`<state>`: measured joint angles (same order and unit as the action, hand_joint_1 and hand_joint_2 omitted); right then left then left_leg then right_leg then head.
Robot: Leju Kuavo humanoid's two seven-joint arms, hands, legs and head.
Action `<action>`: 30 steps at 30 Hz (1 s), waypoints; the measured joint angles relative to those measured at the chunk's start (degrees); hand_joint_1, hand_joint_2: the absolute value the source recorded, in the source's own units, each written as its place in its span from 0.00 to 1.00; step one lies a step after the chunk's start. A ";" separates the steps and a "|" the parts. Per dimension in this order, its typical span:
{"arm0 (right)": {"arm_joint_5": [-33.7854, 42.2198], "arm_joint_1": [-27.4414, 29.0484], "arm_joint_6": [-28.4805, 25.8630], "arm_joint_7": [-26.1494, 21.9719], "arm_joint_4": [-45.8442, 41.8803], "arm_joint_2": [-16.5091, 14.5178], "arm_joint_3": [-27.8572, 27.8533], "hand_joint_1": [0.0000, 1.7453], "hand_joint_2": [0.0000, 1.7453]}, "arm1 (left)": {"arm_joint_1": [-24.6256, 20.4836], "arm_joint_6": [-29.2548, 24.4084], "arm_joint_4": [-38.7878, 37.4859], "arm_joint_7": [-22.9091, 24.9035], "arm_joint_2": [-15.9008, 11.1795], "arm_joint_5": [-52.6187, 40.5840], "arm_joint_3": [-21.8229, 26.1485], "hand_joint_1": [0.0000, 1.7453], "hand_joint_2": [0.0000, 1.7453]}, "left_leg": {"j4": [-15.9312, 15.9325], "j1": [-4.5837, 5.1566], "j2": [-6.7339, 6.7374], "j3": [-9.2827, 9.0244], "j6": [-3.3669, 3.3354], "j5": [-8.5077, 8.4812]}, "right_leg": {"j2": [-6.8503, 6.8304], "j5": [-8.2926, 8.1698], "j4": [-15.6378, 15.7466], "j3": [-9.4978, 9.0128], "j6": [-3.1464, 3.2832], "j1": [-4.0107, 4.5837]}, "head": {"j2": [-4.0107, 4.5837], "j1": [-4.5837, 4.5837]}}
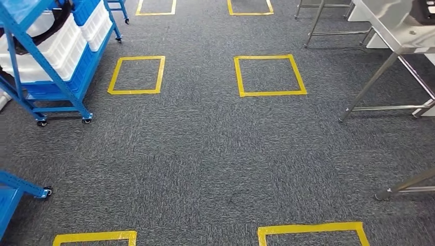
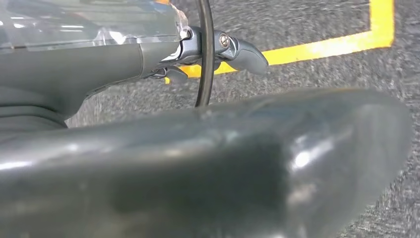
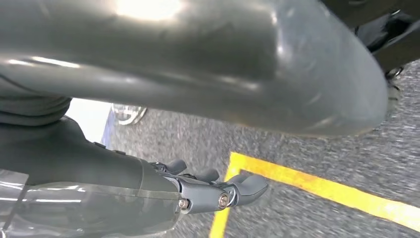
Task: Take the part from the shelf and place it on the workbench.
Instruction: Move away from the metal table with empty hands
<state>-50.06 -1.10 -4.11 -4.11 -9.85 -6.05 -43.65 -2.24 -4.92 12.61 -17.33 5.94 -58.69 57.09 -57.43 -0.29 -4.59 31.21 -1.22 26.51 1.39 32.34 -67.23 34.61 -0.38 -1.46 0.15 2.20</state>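
The left hand (image 2: 218, 49) holds a thin black ring, probably the part, above the grey carpet (image 1: 205, 154). The right hand (image 3: 218, 191) is free, its fingers apart. The blue shelf (image 1: 46, 61) stands on the left, the steel desk (image 1: 395, 31) on the right.

Rough, matt grey carpet (image 1: 205, 154) carries glossy yellow tape squares (image 1: 270, 75). The shelf (image 1: 31, 66) is blue painted metal with smooth white plastic bins (image 1: 56, 48). The tabletop (image 1: 405, 23) is brushed steel. Under the left hand (image 2: 218, 49), carpet looks coarse.
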 joint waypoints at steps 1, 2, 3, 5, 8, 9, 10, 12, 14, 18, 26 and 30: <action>-0.05 0.07 -0.02 -0.01 0.01 0.00 -0.01 0.00 0.00 | -0.03 0.02 0.00 0.01 0.00 -0.04 0.00 0.00 0.00 | -0.38 0.05 -0.76 0.15 0.31 0.20 | 1.42 -1.74 3.60 -1.32 0.00 -0.19 | 0.00 0.00; -0.10 0.12 -0.07 -0.01 0.01 0.00 -0.01 0.00 0.00 | -0.08 0.03 0.00 0.01 0.00 -0.11 0.00 0.00 0.00 | -0.71 0.05 -1.47 0.41 0.67 0.34 | 2.60 -2.77 6.12 -2.23 0.04 -0.32 | 0.00 0.00; -0.15 0.14 -0.11 -0.01 0.01 0.00 -0.02 0.00 0.00 | -0.10 0.06 0.00 0.01 0.00 -0.19 0.01 0.00 0.00 | -0.95 0.02 -2.10 0.73 1.06 0.41 | 3.36 -2.99 7.33 -2.59 0.16 -0.31 | 0.00 0.00; -0.24 0.03 -0.21 -0.01 0.00 0.00 -0.05 0.00 0.00 | 0.01 0.13 0.00 0.02 0.00 -0.30 0.07 0.00 0.00 | -0.90 -0.24 -3.38 1.18 1.86 0.27 | 2.48 -2.90 7.49 -2.68 0.70 0.00 | 0.00 0.01; -0.36 -0.05 -0.23 -0.02 -0.01 0.20 -0.09 0.00 0.00 | 0.31 0.27 0.00 0.11 0.13 -0.44 0.21 0.00 0.00 | -2.64 -0.46 -2.79 2.16 2.72 1.40 | 0.38 -3.21 8.17 -3.10 1.78 0.00 | 0.00 0.01; -0.38 0.04 -0.22 -0.02 0.00 0.34 -0.11 0.00 0.00 | 0.27 0.28 0.00 0.13 0.17 -0.48 0.25 0.00 0.00 | -5.40 -0.43 -1.14 3.41 2.86 2.92 | -0.43 -3.24 8.31 -3.19 2.06 0.07 | 0.00 0.01; -0.41 0.13 -0.21 -0.02 0.00 0.49 -0.14 0.00 0.00 | 0.17 0.27 0.00 0.14 0.19 -0.49 0.28 0.00 0.00 | -9.21 -0.38 0.84 5.19 2.94 4.77 | -1.29 -3.21 8.36 -3.24 2.26 0.26 | 0.00 0.01; -0.51 0.26 -0.16 -0.02 0.01 0.75 -0.22 0.00 0.00 | -0.03 0.24 0.00 0.16 0.19 -0.59 0.33 0.00 0.00 | -15.47 -0.34 3.26 8.25 3.02 7.04 | -3.16 -3.02 8.35 -3.31 2.58 0.64 | 0.00 0.01; -0.62 0.20 -0.07 -0.02 0.02 0.92 -0.35 0.00 0.00 | 0.06 0.19 0.00 0.22 0.20 -0.67 0.36 0.00 0.00 | -14.07 -0.30 4.13 7.38 2.72 5.41 | -4.86 -2.83 8.35 -3.46 2.70 0.92 | 0.00 0.01; -0.74 0.05 0.03 -0.02 0.03 0.96 -0.48 0.00 0.00 | -0.12 0.03 0.00 0.21 0.18 -0.68 0.37 0.00 0.00 | -1.53 0.88 8.29 0.70 1.12 0.97 | -7.73 -2.35 8.32 -4.10 2.12 1.27 | 0.00 0.01; -0.80 -0.19 0.07 -0.03 0.08 0.58 -0.51 0.00 0.00 | 0.05 0.03 0.00 0.20 0.15 -0.73 0.46 0.00 0.00 | 1.01 0.49 3.83 -0.24 -0.59 -0.66 | -1.89 4.47 -2.80 0.43 0.44 0.63 | 0.00 0.00; -0.80 0.00 0.05 -0.02 0.08 0.17 -0.51 0.00 0.00 | 0.02 0.21 0.00 0.20 0.15 -0.77 0.48 0.00 0.00 | 0.35 0.34 0.35 -0.18 -0.21 -0.40 | -1.05 0.82 -1.91 0.97 0.05 0.13 | 0.00 0.01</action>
<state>-50.86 -1.10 -4.07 -4.13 -9.77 -5.88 -44.16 -2.22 -4.71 12.61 -17.14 6.10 -59.46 57.57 -57.08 0.05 -4.24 31.03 -1.44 26.11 0.35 33.17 -69.14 35.58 -0.32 -1.32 0.15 2.21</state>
